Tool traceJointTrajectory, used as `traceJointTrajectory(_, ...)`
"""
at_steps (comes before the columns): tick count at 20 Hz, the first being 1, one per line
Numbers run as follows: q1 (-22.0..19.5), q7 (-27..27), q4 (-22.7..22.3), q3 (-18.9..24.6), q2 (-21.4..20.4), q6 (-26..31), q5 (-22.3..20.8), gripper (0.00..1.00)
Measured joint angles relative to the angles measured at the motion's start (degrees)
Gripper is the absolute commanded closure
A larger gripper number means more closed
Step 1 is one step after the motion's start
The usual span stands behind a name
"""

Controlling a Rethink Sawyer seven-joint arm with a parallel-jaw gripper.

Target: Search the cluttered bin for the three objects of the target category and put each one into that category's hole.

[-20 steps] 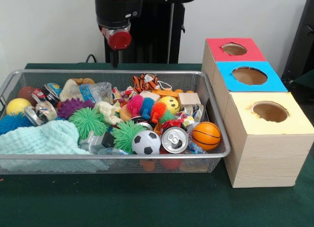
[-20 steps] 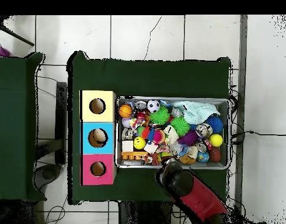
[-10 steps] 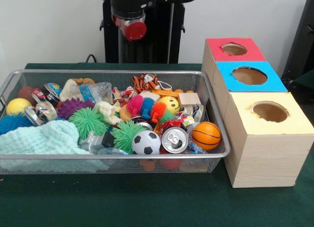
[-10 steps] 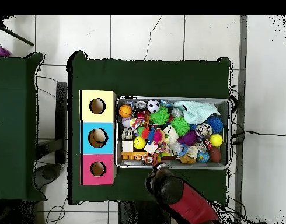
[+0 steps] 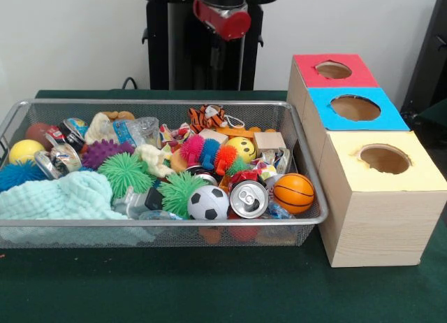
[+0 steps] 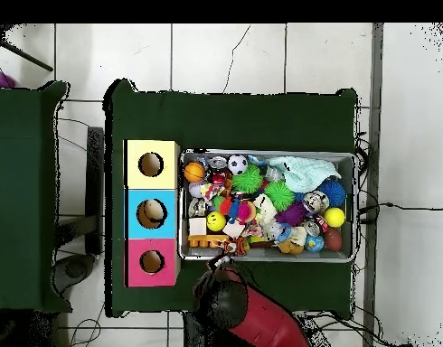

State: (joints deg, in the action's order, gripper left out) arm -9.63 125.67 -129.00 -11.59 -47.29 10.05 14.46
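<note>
A wire mesh bin (image 5: pixel 160 223) holds a jumble of toys: a soccer ball (image 5: pixel 208 203), a basketball (image 5: pixel 293 193), a drink can (image 5: pixel 248 198), a smiley ball (image 5: pixel 244 148), a yellow ball (image 5: pixel 25 152), spiky rubber toys and a teal cloth (image 5: pixel 63 196). To the right of it stand a red box (image 5: pixel 307 73), a blue box (image 5: pixel 323 112) and a yellow box (image 5: pixel 377 211), each with a round hole on top. My gripper (image 5: pixel 219 49) hangs high behind the bin's back rim, dark against the pedestal. In the overhead view the gripper (image 6: pixel 218 266) sits just outside the bin (image 6: pixel 266 153), near the red box (image 6: pixel 135 262).
A tan object shows inside the blue box's hole (image 6: pixel 151 213). A tiger toy (image 5: pixel 207 116) and a wooden block (image 5: pixel 269 140) lie near the bin's back right. Green cloth covers the table (image 5: pixel 209 288). A second green table (image 6: pixel 22 190) stands beside it.
The arm has swung sideways along the bin's back rim toward the boxes' end and drawn slightly away from the bin. Nothing in the bin has moved.
</note>
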Motion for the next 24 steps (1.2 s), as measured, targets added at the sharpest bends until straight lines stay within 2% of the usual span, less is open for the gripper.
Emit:
traceJointTrajectory(12,7.7,0.0,-2.4,-0.4,-4.7,0.0,3.7,1.0)
traceJointTrajectory(13,10.6,0.0,-3.1,-0.4,-5.4,0.0,5.4,0.0)
traceJointTrajectory(24,12.1,0.0,-4.4,-0.9,-5.8,0.3,7.3,0.0)
